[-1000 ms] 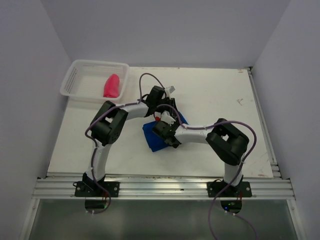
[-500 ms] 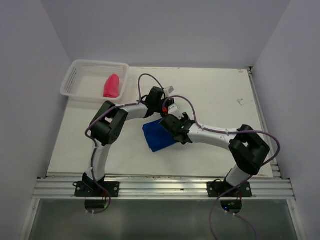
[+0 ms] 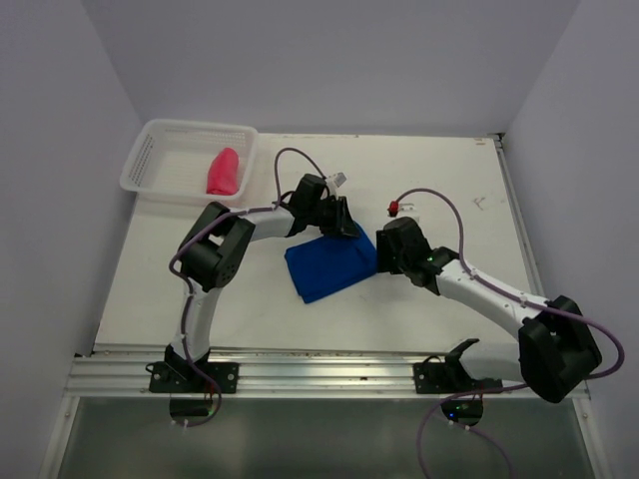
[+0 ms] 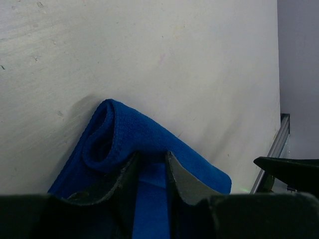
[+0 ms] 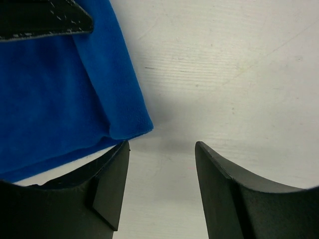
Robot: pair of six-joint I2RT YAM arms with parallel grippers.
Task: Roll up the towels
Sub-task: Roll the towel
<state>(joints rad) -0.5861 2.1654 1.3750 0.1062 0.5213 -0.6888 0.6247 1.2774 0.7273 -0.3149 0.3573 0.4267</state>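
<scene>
Softness governs how the blue towel point(image 3: 326, 267) will handle. It is light, limp plush cloth that bends wherever it is lifted and keeps no shape of its own, though its nap should grip the fingers rather than slide.

It lies flat on the table point(image 3: 439, 180), directly beneath and ahead of the left gripper point(image 4: 150, 159). That gripper's fingers point(image 4: 180, 181) are drawn close together with a strip of cloth nipped between them. Just beyond their tips the far edge is curled over into a first loose turn point(image 4: 104, 142). That curled lip looks the best place to take hold, near both of its ends, so the roll stays even.

The right gripper point(image 5: 162, 167) hangs with its jaws spread wide over bare table, holding nothing. The towel's corner sits close by its left-hand finger.

A second ago the right gripper sat over the cloth, beside the left one. It has since swung off past the towel's corner, and its arm now stretches low across the table. The left gripper has kept its place at the far edge, and the towel has barely shifted.
</scene>
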